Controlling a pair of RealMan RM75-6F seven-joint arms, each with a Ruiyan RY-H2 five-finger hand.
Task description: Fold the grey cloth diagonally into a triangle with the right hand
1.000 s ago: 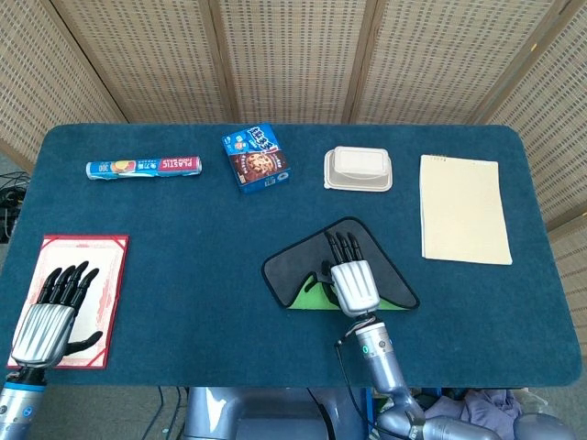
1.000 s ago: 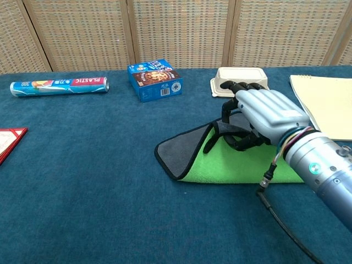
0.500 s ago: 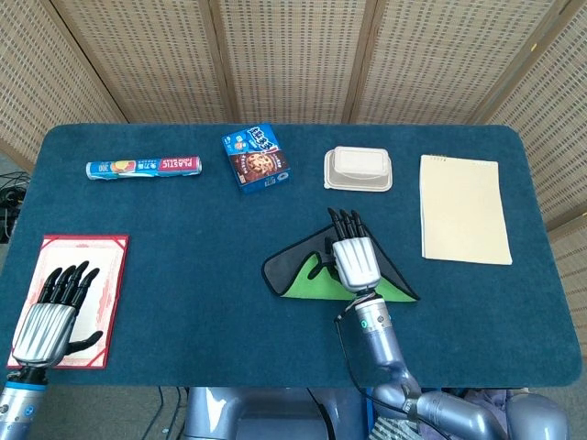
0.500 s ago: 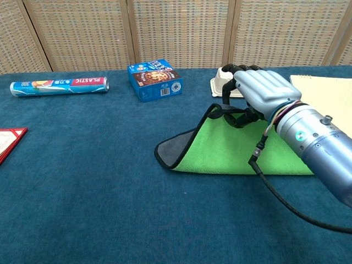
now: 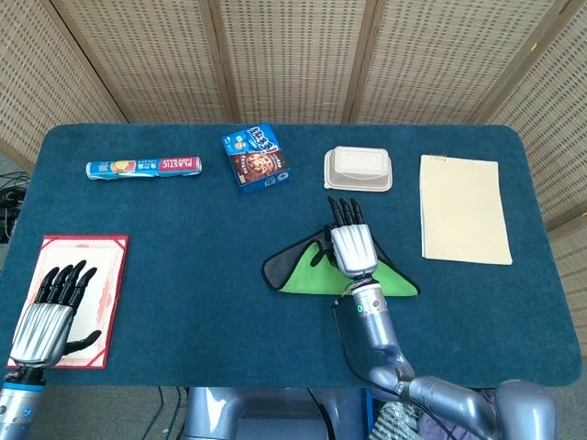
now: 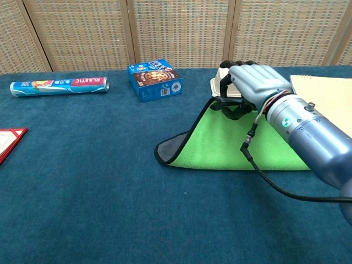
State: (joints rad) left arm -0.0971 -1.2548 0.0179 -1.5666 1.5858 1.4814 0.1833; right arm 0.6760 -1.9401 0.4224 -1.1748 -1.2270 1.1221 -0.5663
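Note:
The cloth [image 5: 303,273] [image 6: 220,146] lies mid-table, folded over so its bright green underside faces up in a triangle; a strip of the grey side with black trim shows at its left edge. My right hand [image 5: 349,243] [image 6: 250,85] pinches the cloth's folded corner at the far tip of the triangle, just in front of the beige box. My left hand [image 5: 50,312] rests open over the red-framed card at the front left, holding nothing.
A beige lidded box [image 5: 358,169] [image 6: 225,82] sits just beyond the right hand. A blue cookie box [image 5: 255,156], a plastic-wrap roll [image 5: 144,168], a cream notepad [image 5: 464,208] and a red-framed card [image 5: 103,275] lie around the table.
My right hand has carried the cloth corner away from me toward the beige box. More green underside now shows and the grey area has shrunk to a left strip.

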